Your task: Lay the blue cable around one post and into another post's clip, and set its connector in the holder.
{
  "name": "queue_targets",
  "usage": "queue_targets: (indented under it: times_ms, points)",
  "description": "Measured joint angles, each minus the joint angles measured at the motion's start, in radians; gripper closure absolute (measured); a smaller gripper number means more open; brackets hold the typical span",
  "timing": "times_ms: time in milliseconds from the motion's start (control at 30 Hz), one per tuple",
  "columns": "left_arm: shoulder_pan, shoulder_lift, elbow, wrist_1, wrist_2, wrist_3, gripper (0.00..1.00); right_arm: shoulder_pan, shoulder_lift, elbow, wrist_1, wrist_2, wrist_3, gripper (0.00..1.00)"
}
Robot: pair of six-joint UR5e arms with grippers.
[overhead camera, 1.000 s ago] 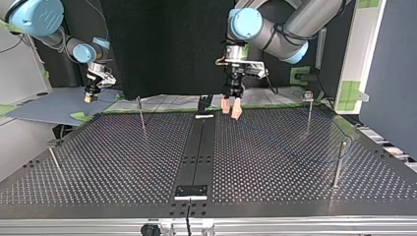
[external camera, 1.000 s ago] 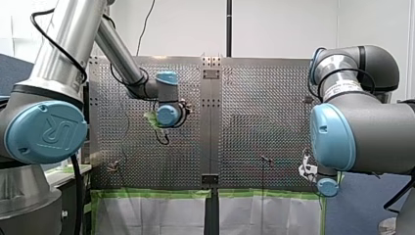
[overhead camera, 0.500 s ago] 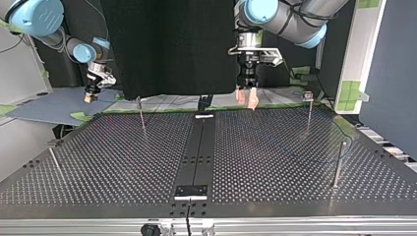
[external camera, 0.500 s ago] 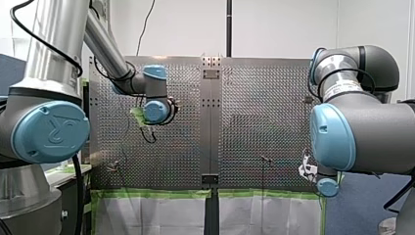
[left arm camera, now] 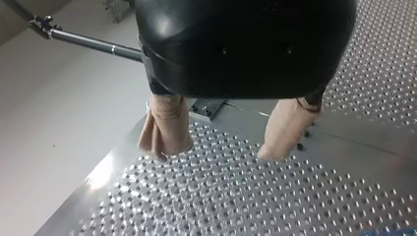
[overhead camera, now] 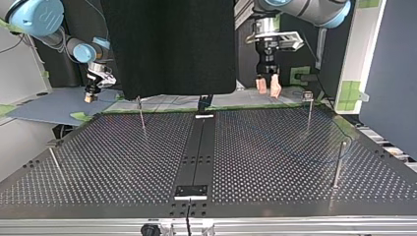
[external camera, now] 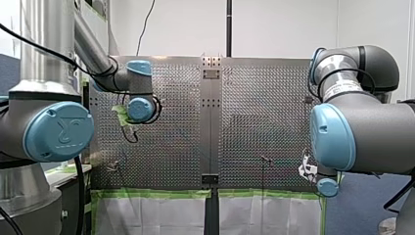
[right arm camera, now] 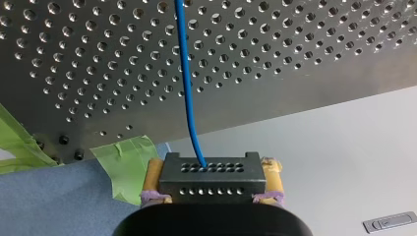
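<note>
**Connector held off the bench corner, cable running back over the holes**

The black connector [right arm camera: 211, 178] is clamped between my right fingers [right arm camera: 272, 178], whose yellow pads press on its two ends. The blue cable [right arm camera: 186, 88] leaves the connector's face and runs straight ahead over the perforated bench [right arm camera: 295, 59]. A strip of green tape [right arm camera: 125, 162] sticks to the bench edge just beside these fingers. In the top view they hang at the left, past the bench's far corner. There the cable shows only as a faint blue line across the bench's right half. It passes close to a post [overhead camera: 338, 162] near the right edge, but I cannot tell whether it touches that post.

My left fingers [left arm camera: 166, 129] are spread wide with nothing between their beige pads, and their tips are raised above the bench. In the top view they hang over the far edge, to the right of the centre strip [overhead camera: 196, 157] and near another post by that edge.
</note>
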Motion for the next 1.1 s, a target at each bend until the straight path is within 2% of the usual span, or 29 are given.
queue_targets:
  times_ms: [133,300,533,767,900,1100]
  points:
    - [0.034,0.035,-0.03,-0.005,0.03,-0.022,0.0,0.0,0.001,0.0,0.0,0.0,0.0,1.0]
    - [0.078,0.075,-0.026,-0.006,0.074,-0.061,0.0,0.0,0.001,0.0,0.0,0.0,0.0,1.0]
    - [0.139,0.082,-0.008,-0.008,0.127,-0.112,0.0,0.0,0.002,0.0,-0.002,-0.002,0.0,1.0]
    - [0.197,0.046,0.044,-0.012,0.112,-0.159,0.0,0.0,0.003,0.0,-0.004,-0.005,0.0,1.0]
    - [0.236,0.045,0.078,-0.016,0.082,-0.175,0.0,0.0,0.004,0.0,-0.005,-0.006,0.003,1.0]
    - [0.286,0.048,0.11,-0.039,0.059,-0.186,0.0,0.0,0.005,0.0,-0.007,-0.006,0.004,1.0]
